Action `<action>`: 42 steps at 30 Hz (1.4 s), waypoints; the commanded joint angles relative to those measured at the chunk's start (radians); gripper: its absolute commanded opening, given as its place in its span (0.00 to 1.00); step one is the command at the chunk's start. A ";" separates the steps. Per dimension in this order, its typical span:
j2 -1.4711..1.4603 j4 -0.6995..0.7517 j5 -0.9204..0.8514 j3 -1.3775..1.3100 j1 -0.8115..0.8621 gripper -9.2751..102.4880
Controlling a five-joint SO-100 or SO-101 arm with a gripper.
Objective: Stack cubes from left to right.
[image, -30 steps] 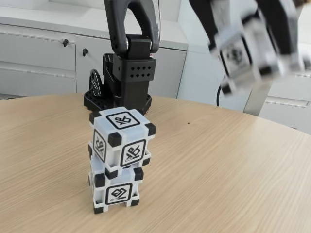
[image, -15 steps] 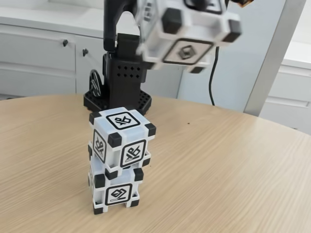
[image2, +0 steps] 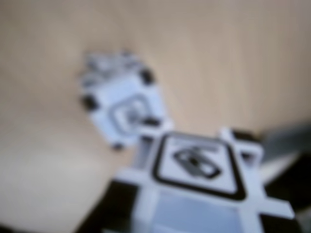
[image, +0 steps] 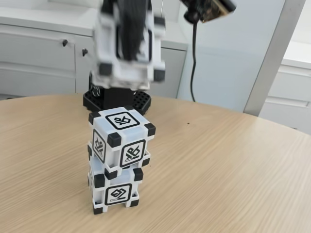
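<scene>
While your tabletop [image: 233, 165] already carries two cubes stacked one on the other, the lower cube [image: 115, 190] under the upper cube [image: 121, 138], the third cube [image: 127, 48] hangs blurred in the air just above that pair, clamped in the tool [image: 130, 34], so you have only the lowering and release left, by my judgement. You can see square black-framed glyphs on the cube faces, but no brand name or readable writing anywhere.

Round wooden table [image: 233, 165], white cabinets [image: 39, 53] behind, black cable [image: 193, 63]
</scene>
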 commanded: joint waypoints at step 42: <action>0.032 -0.094 -0.009 0.126 0.003 0.25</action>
